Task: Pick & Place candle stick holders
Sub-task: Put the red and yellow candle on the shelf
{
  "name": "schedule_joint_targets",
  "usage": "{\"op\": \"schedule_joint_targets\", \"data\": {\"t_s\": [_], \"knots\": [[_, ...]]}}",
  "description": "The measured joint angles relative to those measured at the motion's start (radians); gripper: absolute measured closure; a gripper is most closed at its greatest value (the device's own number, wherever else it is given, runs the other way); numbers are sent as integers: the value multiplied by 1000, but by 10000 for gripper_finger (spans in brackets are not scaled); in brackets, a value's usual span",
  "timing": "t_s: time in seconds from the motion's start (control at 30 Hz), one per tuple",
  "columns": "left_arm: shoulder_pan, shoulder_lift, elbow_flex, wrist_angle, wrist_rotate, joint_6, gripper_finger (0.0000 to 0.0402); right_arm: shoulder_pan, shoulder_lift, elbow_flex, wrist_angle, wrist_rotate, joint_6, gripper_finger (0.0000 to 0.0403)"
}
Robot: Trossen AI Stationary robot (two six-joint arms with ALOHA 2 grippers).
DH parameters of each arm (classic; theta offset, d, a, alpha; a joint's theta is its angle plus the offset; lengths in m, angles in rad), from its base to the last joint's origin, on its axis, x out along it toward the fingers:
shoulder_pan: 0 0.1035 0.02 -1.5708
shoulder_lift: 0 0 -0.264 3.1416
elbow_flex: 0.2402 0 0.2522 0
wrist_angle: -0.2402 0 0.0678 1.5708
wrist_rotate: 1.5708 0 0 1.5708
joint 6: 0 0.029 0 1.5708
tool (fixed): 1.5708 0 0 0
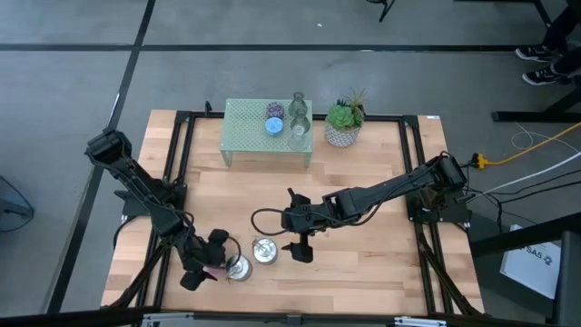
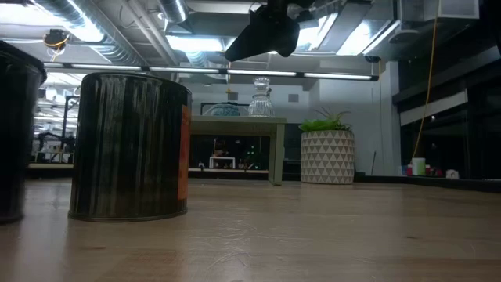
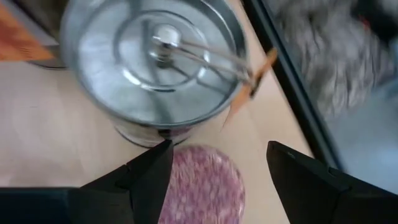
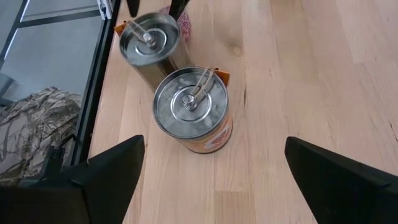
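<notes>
Two shiny silver lidded tins stand near the table's front edge: one (image 1: 239, 268) beside my left gripper, the other (image 1: 264, 251) just right of it. A small pink holder (image 3: 202, 186) rests on the wood between the fingers of my left gripper (image 3: 217, 163), which is open and slants down at it. My right gripper (image 1: 300, 243) hangs open above the table, right of the silver tins (image 4: 191, 112), with nothing between its fingers. Blue (image 1: 274, 126), purple (image 1: 274, 110) and clear glass (image 1: 298, 111) holders stand on the mint mesh stand (image 1: 245, 123) at the far edge. My left gripper has its fingers on either side of the pink holder (image 3: 186, 180), slanting down from the table's left. One fingertip (image 3: 155, 174) lies against the holder's edge in the picture. Whether it touches the holder I cannot tell. The holder stands on the table.
A green plant in a white pot (image 1: 344, 124) stands right of the mint stand. Black frame rails (image 1: 177, 163) run along the table's left and right sides. Bare wood (image 1: 363, 263) lies at the middle and front right.
</notes>
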Motion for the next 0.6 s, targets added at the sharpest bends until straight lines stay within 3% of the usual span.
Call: {"op": "schedule_joint_targets", "data": {"t_s": [0.2,0.43,0.6], "knots": [[10,0,0,134,-87,-261,146,0,0,0,0,0,0,13],[18,0,0,190,-98,-304,146,0,0,0,3,0,0,13],[18,6,0,190,-171,-304,146,0,0,0,2,0,0,13]]}}
